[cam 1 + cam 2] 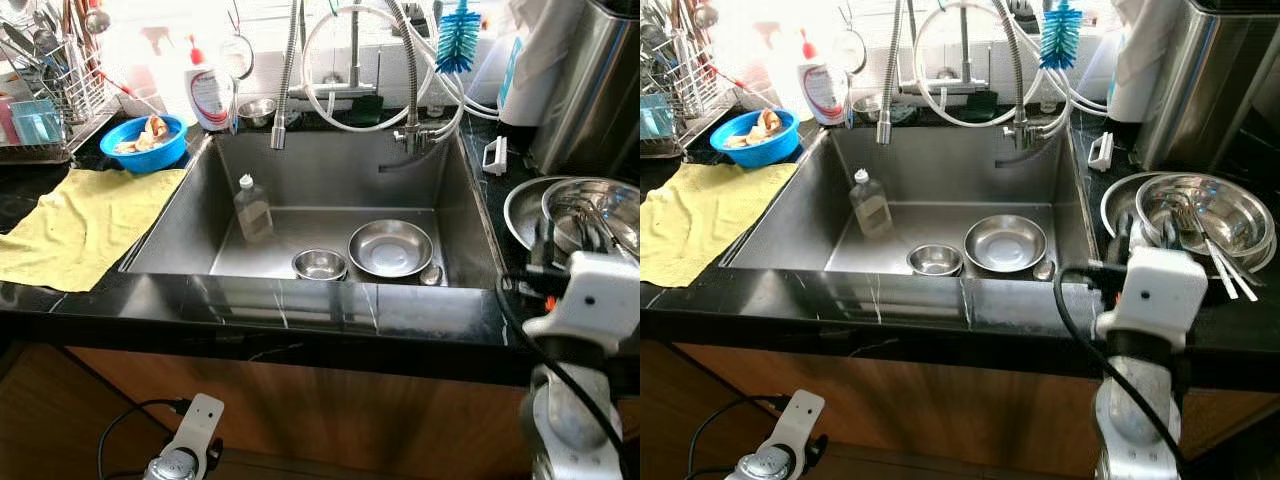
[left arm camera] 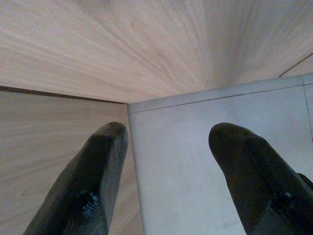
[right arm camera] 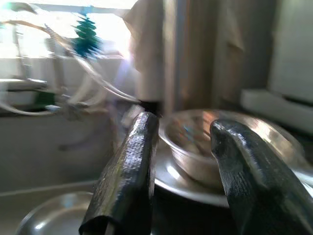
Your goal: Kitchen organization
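A steel sink (image 1: 330, 165) holds a small steel bowl (image 1: 319, 264), a wider steel bowl (image 1: 390, 247), a clear bottle (image 1: 252, 208) and a spoon (image 1: 430, 274). On the black counter to its right, stacked steel bowls (image 1: 1205, 210) with utensils inside rest on a steel plate (image 1: 520, 210). My right gripper (image 1: 1145, 235) hovers at the near left edge of that stack. In the right wrist view it (image 3: 183, 127) is open, with the bowls just beyond its fingers. My left gripper (image 2: 168, 134) hangs open below the counter, over grey floor beside the wooden cabinet.
A yellow cloth (image 1: 80, 220) lies left of the sink, with a blue bowl (image 1: 148, 143), a detergent bottle (image 1: 208, 92) and a dish rack (image 1: 60, 90) behind it. A hose faucet (image 1: 285, 90) and blue brush (image 1: 458, 40) hang over the sink. A tall steel vessel (image 1: 590, 90) stands far right.
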You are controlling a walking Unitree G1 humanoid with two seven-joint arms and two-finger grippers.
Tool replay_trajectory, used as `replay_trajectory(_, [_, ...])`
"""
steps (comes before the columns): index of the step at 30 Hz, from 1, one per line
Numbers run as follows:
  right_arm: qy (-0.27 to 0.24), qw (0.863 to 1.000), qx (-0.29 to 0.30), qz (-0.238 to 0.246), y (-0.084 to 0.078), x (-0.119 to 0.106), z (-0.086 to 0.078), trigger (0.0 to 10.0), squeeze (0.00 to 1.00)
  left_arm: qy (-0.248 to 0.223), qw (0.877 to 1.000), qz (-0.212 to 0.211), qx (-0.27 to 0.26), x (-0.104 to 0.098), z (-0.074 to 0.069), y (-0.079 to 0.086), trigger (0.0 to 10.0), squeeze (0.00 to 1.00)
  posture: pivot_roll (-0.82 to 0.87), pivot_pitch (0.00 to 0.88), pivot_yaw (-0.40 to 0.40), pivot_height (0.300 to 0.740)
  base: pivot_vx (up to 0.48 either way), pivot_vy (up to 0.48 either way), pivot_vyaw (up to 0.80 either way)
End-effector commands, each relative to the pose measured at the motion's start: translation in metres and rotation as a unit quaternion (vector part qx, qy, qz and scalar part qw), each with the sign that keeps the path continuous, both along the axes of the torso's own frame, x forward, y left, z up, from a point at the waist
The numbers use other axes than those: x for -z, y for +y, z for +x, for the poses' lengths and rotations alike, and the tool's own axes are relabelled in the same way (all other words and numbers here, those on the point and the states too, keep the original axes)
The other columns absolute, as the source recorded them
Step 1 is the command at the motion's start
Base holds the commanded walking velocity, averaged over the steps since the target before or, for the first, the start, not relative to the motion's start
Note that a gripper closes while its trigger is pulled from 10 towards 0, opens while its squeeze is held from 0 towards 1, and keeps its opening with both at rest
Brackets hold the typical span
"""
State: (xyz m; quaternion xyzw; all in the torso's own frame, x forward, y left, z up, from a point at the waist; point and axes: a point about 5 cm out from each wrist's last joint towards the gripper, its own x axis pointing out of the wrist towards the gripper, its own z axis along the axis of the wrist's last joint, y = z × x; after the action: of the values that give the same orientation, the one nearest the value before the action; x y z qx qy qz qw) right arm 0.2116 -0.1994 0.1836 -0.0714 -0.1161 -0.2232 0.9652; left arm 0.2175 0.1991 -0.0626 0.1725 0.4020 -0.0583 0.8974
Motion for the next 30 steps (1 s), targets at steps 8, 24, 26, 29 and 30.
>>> replay_trajectory(8, [-0.013,0.998,0.054,0.024,-0.009,-0.001,-0.014,10.0,1.00,0.008,1.000,0.010,-0.005,0.001,-0.003,0.005,10.0,0.00,-0.20,0.000,0.096,0.740,0.000,0.000,0.00])
replay_trajectory(24, [-0.036,0.997,0.056,0.050,-0.010,-0.007,-0.013,10.0,0.00,0.008,1.000,0.010,-0.006,0.001,-0.003,0.005,10.0,0.00,-0.20,0.000,0.095,0.740,0.000,0.000,0.00])
replay_trajectory(26, [-0.046,0.996,0.056,0.050,-0.010,-0.011,-0.014,10.0,0.00,0.008,1.000,0.010,-0.007,0.001,-0.003,0.005,10.0,0.00,-0.20,0.000,0.095,0.740,0.000,0.000,0.00])
replay_trajectory(29, [-0.062,0.994,0.078,0.050,-0.013,-0.017,-0.019,10.0,0.00,0.007,1.000,0.011,-0.007,0.001,-0.003,0.006,10.0,0.00,-0.20,0.000,0.096,0.740,0.000,0.000,0.00])
replay_trajectory(30, [-0.069,0.992,0.093,0.049,-0.015,-0.019,-0.022,10.0,0.00,0.007,1.000,0.011,-0.007,0.001,-0.003,0.006,10.0,0.00,-0.20,0.000,0.097,0.740,0.000,0.000,0.00])
